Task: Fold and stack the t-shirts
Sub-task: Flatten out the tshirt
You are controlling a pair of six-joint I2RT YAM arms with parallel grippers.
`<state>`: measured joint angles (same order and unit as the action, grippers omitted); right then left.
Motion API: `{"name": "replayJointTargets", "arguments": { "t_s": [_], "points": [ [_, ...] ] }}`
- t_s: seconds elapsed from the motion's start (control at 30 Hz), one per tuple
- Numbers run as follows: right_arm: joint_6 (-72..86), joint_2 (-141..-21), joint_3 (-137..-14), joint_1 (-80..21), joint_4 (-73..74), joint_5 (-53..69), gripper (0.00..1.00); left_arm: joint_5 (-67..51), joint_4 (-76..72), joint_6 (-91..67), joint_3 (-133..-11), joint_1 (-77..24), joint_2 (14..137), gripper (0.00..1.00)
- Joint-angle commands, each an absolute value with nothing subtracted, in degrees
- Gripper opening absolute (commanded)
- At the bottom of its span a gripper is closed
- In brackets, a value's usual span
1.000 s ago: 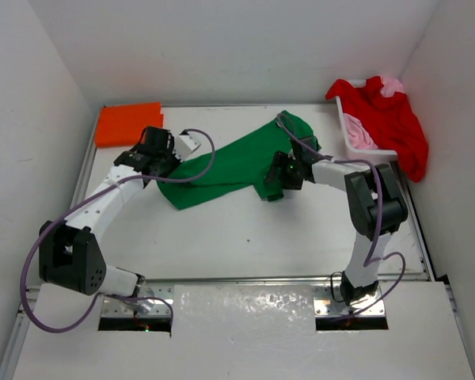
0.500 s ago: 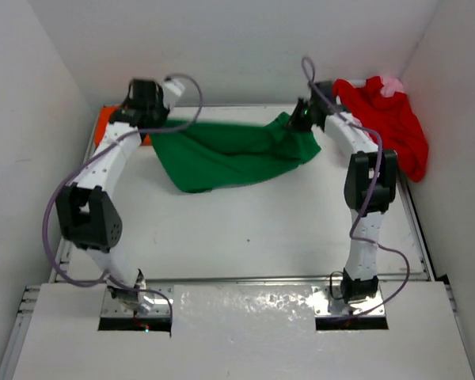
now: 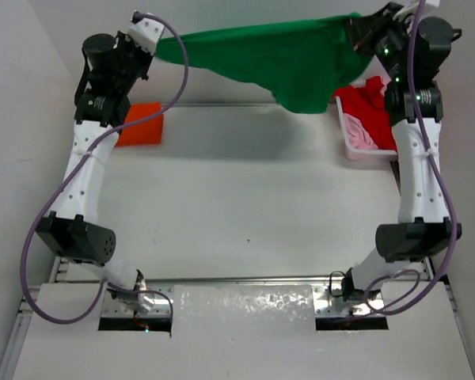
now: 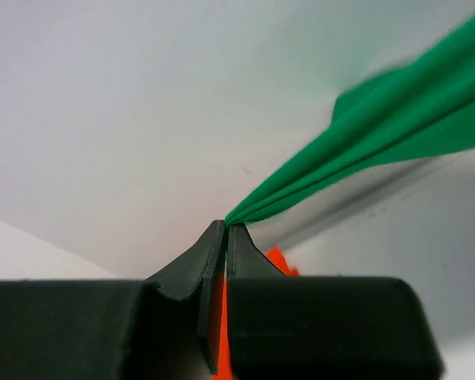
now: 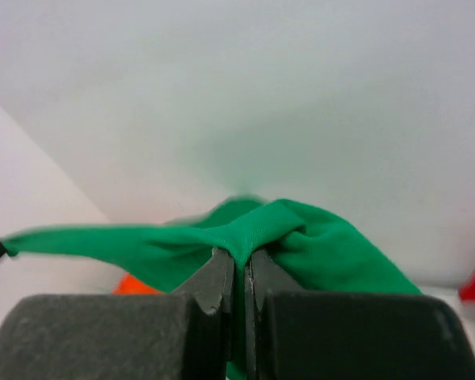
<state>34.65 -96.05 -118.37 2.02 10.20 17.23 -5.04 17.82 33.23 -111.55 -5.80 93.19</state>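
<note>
Past the folded orange t-shirt (image 3: 140,127) at upper left, the green t-shirt (image 3: 293,67) is held aloft across the frame's top, each end pinched tight by left gripper (image 4: 226,231) and right gripper (image 5: 241,257); it is judged light, limp, sagging mid-span, best gripped at corners.

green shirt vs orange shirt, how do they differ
The green shirt hangs in the air between the left gripper and right gripper; the orange shirt lies on the table. The green shirt is spread and sagging; the orange shirt is folded flat. Both are plain cloth.
</note>
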Motion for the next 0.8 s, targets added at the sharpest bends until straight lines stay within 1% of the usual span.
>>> {"name": "replayJointTargets", "arguments": {
  "t_s": [0.0,0.03,0.07,0.13,0.17,0.2,0.23,0.27,0.3,0.33,0.37,0.4,0.43,0.47,0.5,0.57,0.6,0.63,0.67,0.73,0.77],
  "points": [
    [27.9,-93.7,-100.2,1.4,10.9,18.1,0.00,-4.7,17.3,37.2,-98.7,-4.3,87.1,0.00],
    [26.6,-91.5,-95.8,0.8,10.9,17.8,0.00,-4.7,17.5,37.8,-96.0,-4.3,85.6,0.00],
    [25.2,-86.9,-87.1,0.4,10.8,17.1,0.00,-4.7,18.2,38.4,-90.6,-4.3,84.1,0.00],
    [21.4,-82.2,-78.4,-3.2,11.7,14.5,0.00,-3.6,19.8,40.6,-85.6,-4.3,80.3,0.00],
    [20.1,-77.3,-70.1,-4.5,12.2,13.3,0.00,-3.1,20.6,41.1,-80.9,-4.3,78.9,0.00],
    [18.0,-74.6,-66.1,-7.1,12.8,11.6,0.00,-2.7,21.4,41.8,-78.3,-4.3,76.3,0.00],
    [17.8,-72.1,-57.8,-8.6,13.4,8.0,0.00,-3.2,23.3,43.1,-73.3,-4.3,75.1,0.00],
    [18.0,-67.2,-53.7,-11.1,13.8,6.9,0.00,-3.3,24.4,44.1,-70.7,-4.3,73.8,0.00],
    [19.7,-64.9,-50.0,-12.7,14.1,5.7,0.00,-3.6,25.3,44.8,-67.8,-4.3,71.4,0.00],
    [20.5,-62.9,-46.1,-14.4,13.9,4.6,0.00,-4.1,26.9,46.0,-61.9,-4.3,70.3,0.00],
    [21.6,-61.1,-39.4,-16.3,13.7,2.7,0.00,-4.3,27.6,46.6,-59.0,-4.3,69.2,0.00],
    [24.4,-58.6,-36.5,-20.4,13.6,2.3,0.00,-4.2,28.2,47.5,-56.0,-4.3,67.3,0.00],
    [26.2,-58.0,-33.6,-22.5,13.2,2.3,0.00,-3.5,29.0,48.8,-50.5,-4.3,66.5,0.00],
    [27.8,-57.7,-29.0,-24.8,12.7,2.7,0.00,-2.9,29.2,49.4,-48.1,-4.3,65.7,0.00],
    [29.3,-57.9,-27.2,-29.3,12.3,3.2,0.00,-2.2,29.2,49.9,-45.6,-4.3,64.0,0.00],
    [33.3,-59.8,-23.7,-35.1,12.2,3.6,0.00,-0.3,29.4,50.9,-40.4,-4.3,62.6,0.00],
    [34.2,-61.6,-23.2,-36.7,12.6,4.6,0.03,2.1,29.5,50.5,-38.1,-4.3,61.5,0.00],
    [33.9,-62.5,-23.1,-37.8,13.3,5.4,0.14,2.6,29.8,50.4,-37.2,-4.2,61.2,0.00],
    [32.0,-63.4,-23.8,-38.5,14.3,7.8,0.42,2.9,30.1,50.4,-36.5,-4.3,60.6,0.00],
    [29.3,-63.9,-26.0,-38.5,20.8,8.0,0.61,3.7,30.1,50.0,-34.9,-4.2,60.3,0.00],
    [27.9,-63.0,-28.3,-38.5,23.4,7.5,0.75,4.0,30.1,49.7,-34.7,-4.2,60.1,0.00]
  ]
}}
